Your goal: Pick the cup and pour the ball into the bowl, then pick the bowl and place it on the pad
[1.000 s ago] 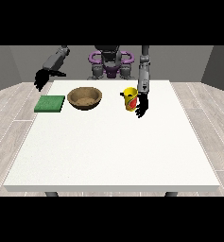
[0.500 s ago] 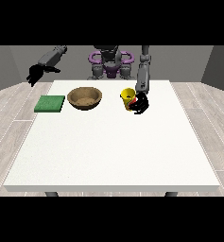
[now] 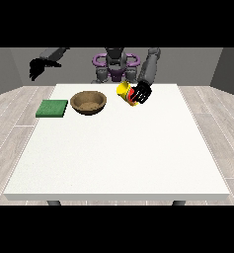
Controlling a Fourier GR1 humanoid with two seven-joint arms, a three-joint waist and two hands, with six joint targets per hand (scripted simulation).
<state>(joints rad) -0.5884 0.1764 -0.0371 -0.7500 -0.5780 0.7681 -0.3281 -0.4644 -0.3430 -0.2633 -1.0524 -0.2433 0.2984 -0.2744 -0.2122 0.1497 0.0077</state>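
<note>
Fingers of the hand at the view's right [image 3: 140, 93] wrap the tilted yellow cup [image 3: 125, 92] near the frame's upper middle. It hangs right of the brown bowl [image 3: 89, 103]. The hand at the view's left [image 3: 37, 66] is not clenched.

Single front view only. Camera stands across the counter [image 3: 118, 153] from the robot [image 3: 116, 64], raised, looking down and back at it. Whole counter top in frame; robot small beyond the counter's far edge; floor either side.
</note>
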